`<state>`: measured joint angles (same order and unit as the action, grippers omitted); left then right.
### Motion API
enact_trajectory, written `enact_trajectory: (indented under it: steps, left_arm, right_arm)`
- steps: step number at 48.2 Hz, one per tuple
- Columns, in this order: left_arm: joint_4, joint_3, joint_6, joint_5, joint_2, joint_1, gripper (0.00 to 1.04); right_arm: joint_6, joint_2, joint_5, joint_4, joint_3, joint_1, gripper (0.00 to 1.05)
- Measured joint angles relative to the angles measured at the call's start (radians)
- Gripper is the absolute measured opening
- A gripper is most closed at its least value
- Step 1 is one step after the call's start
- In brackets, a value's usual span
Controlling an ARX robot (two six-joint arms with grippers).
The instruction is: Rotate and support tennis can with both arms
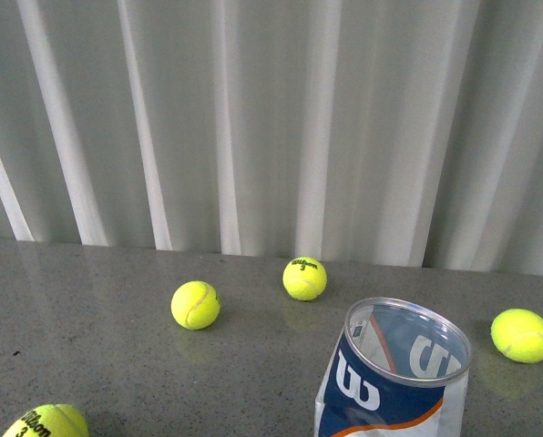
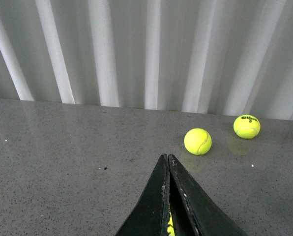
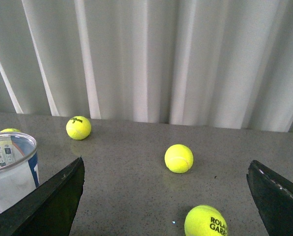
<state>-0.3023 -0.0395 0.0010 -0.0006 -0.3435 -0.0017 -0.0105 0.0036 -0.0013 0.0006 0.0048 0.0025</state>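
Note:
The tennis can (image 1: pixel 394 375) stands upright and open-topped at the front right of the grey table, its blue and white Wilson label facing me and its lower part cut off. It also shows in the right wrist view (image 3: pixel 11 169), beside one finger (image 3: pixel 48 204). My right gripper (image 3: pixel 166 169) is open wide and empty, and a yellow ball (image 3: pixel 179 158) lies beyond the gap. My left gripper (image 2: pixel 167 158) is shut with its tips pressed together, low over the table; a sliver of yellow shows behind the jaws. Neither arm shows in the front view.
Yellow tennis balls lie on the table: two at the middle (image 1: pixel 196 304) (image 1: pixel 304 278), one at the right (image 1: pixel 522 335), one at the front left edge (image 1: pixel 46 423). A ball marked Roland Garros (image 3: pixel 205 222) lies close to my right gripper. A white curtain (image 1: pixel 271 118) hangs behind the table.

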Motion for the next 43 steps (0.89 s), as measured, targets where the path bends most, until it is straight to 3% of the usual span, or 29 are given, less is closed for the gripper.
enact_trajectory:
  steps: [25, 29, 39, 43]
  left_arm:
    - [0.127, 0.015, -0.002, 0.0, 0.171, 0.0, 0.04]
    - [0.291, 0.015, -0.003, 0.0, 0.304, 0.0, 0.04]
    - [0.3, 0.015, -0.003, 0.0, 0.34, 0.0, 0.04]
    - [0.3, 0.015, -0.003, 0.0, 0.34, 0.0, 0.16]
  right_arm:
    - [0.0, 0.0, 0.0, 0.0, 0.0, 0.0, 0.98]
    - [0.0, 0.0, 0.0, 0.0, 0.0, 0.0, 0.98]
    - [0.0, 0.0, 0.0, 0.0, 0.0, 0.0, 0.98]
    - [0.0, 0.0, 0.0, 0.0, 0.0, 0.0, 0.98]
